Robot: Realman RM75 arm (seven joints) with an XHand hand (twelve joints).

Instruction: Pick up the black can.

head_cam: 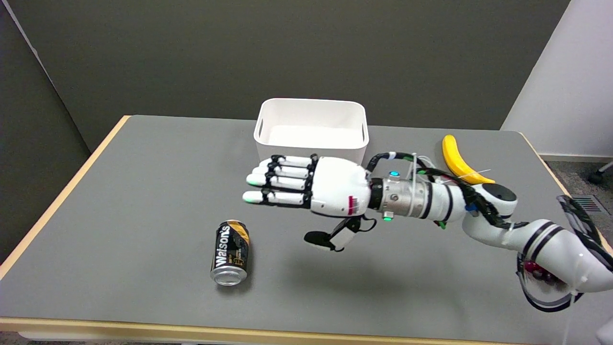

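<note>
**Open hand above the surface, can untouched**

The right hand (316,191) hangs in the air over the middle of the grey surface (143,191), holding nothing; its fingers (278,184) are stretched out straight and side by side, pointing left, while the thumb (330,237) drops down and apart from them, toward the near side; the white arm (503,215) reaches in from the lower right, with cables looped along it and small green lights at the wrist. The can (230,258) lies on its side on the surface, near and to the left of the hand and apart from it; its silver end faces the near edge, and white lettering runs along its black and gold body; nothing touches it. A white bin (311,132) stands at the far side of the surface, just beyond the hand; no contents show inside it. A banana (457,160) lies to the right of the bin, partly hidden by the arm; at the near right edge a cluster of dark red round things (534,273) shows under the arm, too hidden to tell what they are. The hand's shadow falls on the surface below it, right of the can.
</note>
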